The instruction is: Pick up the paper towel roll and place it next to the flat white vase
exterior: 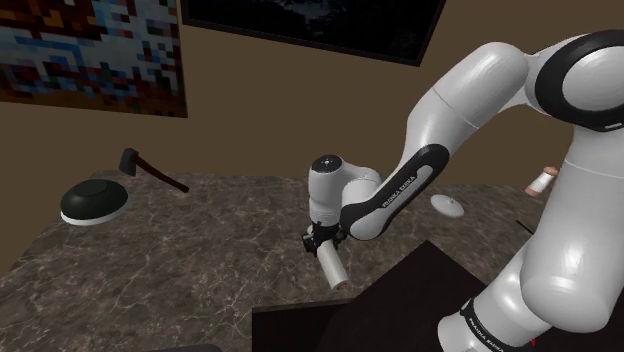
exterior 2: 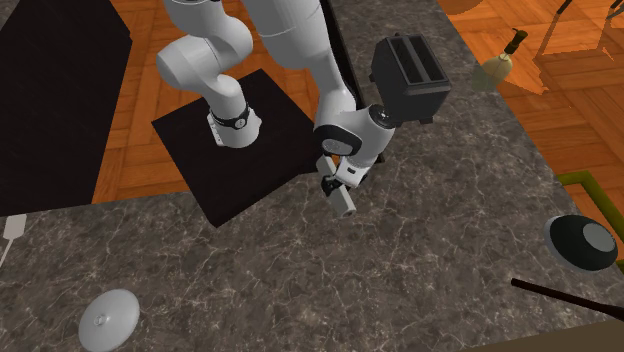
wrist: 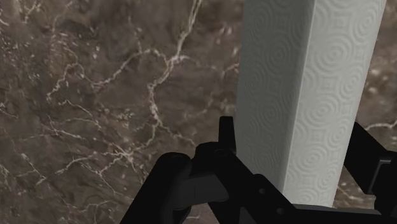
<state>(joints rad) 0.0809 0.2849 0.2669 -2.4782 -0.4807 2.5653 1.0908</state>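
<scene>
Now the jaws clamp the white embossed paper towel roll, mid-frame over the dark marbled counter; seemingly gripped near one end, it might pivot loose before reaching the flat white vase.

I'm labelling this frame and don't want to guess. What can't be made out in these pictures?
1. Wrist view: the roll runs off the top edge, so its far end is cut off.
2. Wrist view: the roll hides the counter behind it.
3. Shoulder view: the small object beside the arm is too small to identify.
4. Second exterior view: the axe runs off the right edge, so one end is cut off.
</scene>
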